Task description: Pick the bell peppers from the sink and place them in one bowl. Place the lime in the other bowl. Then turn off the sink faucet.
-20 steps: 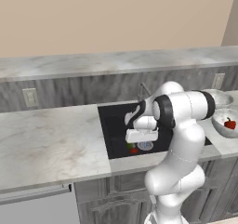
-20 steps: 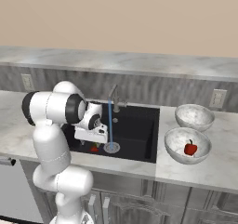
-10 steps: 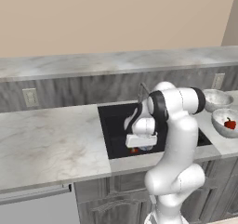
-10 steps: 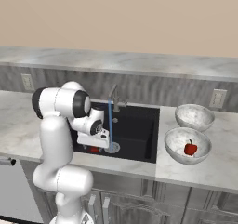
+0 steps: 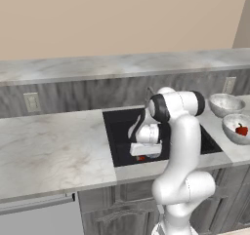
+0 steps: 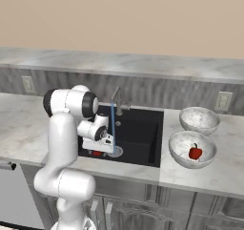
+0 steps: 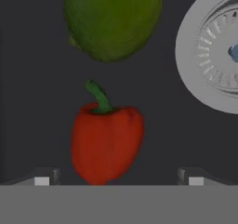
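In the hand view a red bell pepper (image 7: pixel 107 141) lies on the black sink floor (image 7: pixel 32 102), and my open gripper (image 7: pixel 117 179) hovers just over it with one fingertip on each side. Beyond the pepper lies the lime (image 7: pixel 113 21), with the silver drain (image 7: pixel 214 51) to its right. From the base views my gripper (image 5: pixel 145 151) hangs low in the sink (image 5: pixel 119 127), and a bit of pepper (image 6: pixel 96 153) shows under it. A second bell pepper (image 6: pixel 195 151) rests in the nearer bowl (image 6: pixel 178 143). The farther bowl (image 6: pixel 199 120) holds nothing. Water runs from the faucet (image 6: pixel 117 100).
Both bowls stand on the marble counter (image 6: pixel 224 167) right of the sink. A raised backsplash ledge (image 5: pixel 97 63) runs behind the sink. A wide stretch of counter (image 5: pixel 49 146) lies to the left. My own arm (image 5: pixel 178 131) arches over the basin's front edge.
My hand has gone down into the sink toward the pepper, and the elbow has swung in above the basin. The jaws have stayed open.
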